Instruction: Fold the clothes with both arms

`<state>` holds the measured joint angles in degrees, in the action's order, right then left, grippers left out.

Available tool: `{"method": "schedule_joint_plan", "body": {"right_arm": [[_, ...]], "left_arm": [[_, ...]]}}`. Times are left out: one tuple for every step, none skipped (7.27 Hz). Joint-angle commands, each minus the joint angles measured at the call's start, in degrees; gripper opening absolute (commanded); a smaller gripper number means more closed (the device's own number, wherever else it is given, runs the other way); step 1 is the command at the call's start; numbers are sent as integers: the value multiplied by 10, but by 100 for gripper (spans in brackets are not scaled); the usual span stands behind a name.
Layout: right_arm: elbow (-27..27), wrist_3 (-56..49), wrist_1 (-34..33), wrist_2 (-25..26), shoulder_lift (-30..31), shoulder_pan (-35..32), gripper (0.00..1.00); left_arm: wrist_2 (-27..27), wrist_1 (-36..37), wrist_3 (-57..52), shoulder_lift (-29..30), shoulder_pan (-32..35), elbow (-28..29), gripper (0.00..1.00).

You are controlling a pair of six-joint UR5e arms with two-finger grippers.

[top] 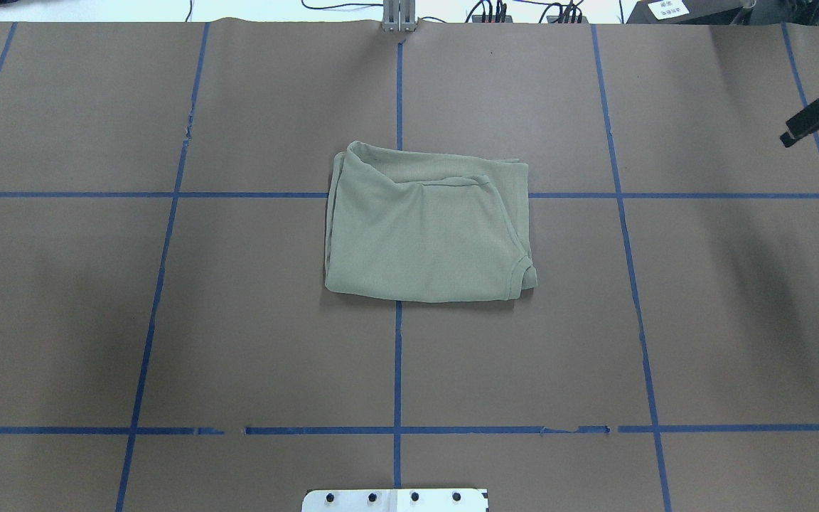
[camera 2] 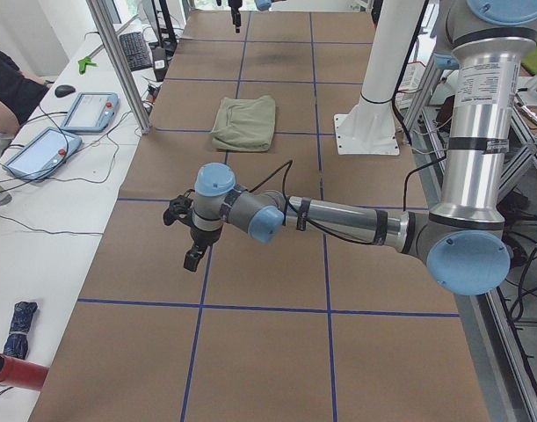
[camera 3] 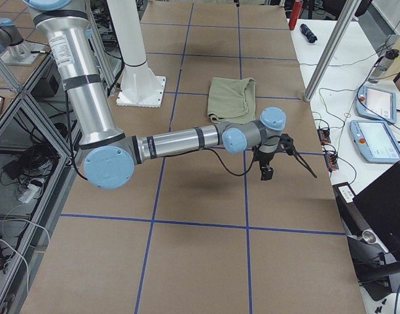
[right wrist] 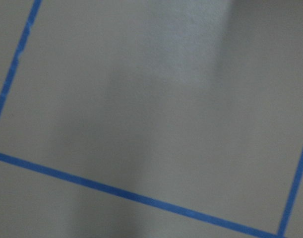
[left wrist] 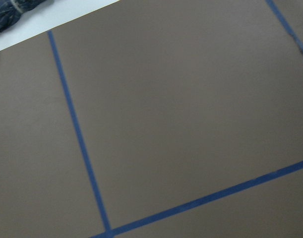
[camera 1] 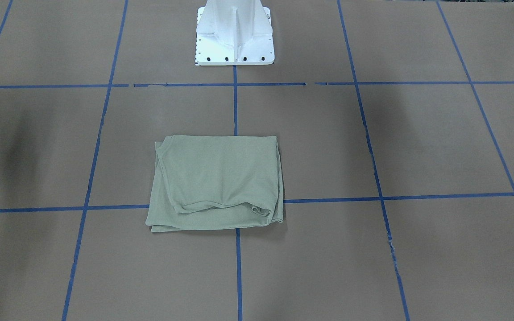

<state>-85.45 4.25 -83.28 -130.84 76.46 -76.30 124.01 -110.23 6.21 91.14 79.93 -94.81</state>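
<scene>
Well out over the left end of the table [top: 701,320], the left gripper [camera 2: 191,251] hangs above bare brown paper, far from the cloth. Whether its fingers are apart or together I cannot tell. At the middle lies the sage-green shirt [top: 420,235], folded into a flat rectangle over a crossing of blue tape lines [top: 397,355] — a ribbed edge shows at its 4 o'clock corner in the overhead view. At about 2 o'clock from the shirt, well apart, the right gripper [top: 800,129] hovers near the table's edge — its finger gap cannot be made out either.
</scene>
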Motion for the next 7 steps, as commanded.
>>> {"method": "schedule_joint_plan", "body": {"right_arm": [[-19,-59,-35,-2,33,-44,100],[-22,-65,-35,28,44,-48,100],[-28,-63,-37,44,50,-70,100],[-26,-56,-46,33,61,-82,100],[-26,-56,-82,1,64,-104,100],[-28,-56,-124,-45,63,-131,100],[-27,-56,-134,-71,72,-152,100]], "left_arm": [[-4,-3,29,-11,4,3,100],[-3,-4,26,-21,6,-3,100],[0,5,26,-23,8,-4,100],[31,45,27,-35,9,-9,100],[73,115,26,-40,9,-28,100],[75,155,11,-41,15,-47,100],[75,173,-47,-49,30,-44,100]]}}
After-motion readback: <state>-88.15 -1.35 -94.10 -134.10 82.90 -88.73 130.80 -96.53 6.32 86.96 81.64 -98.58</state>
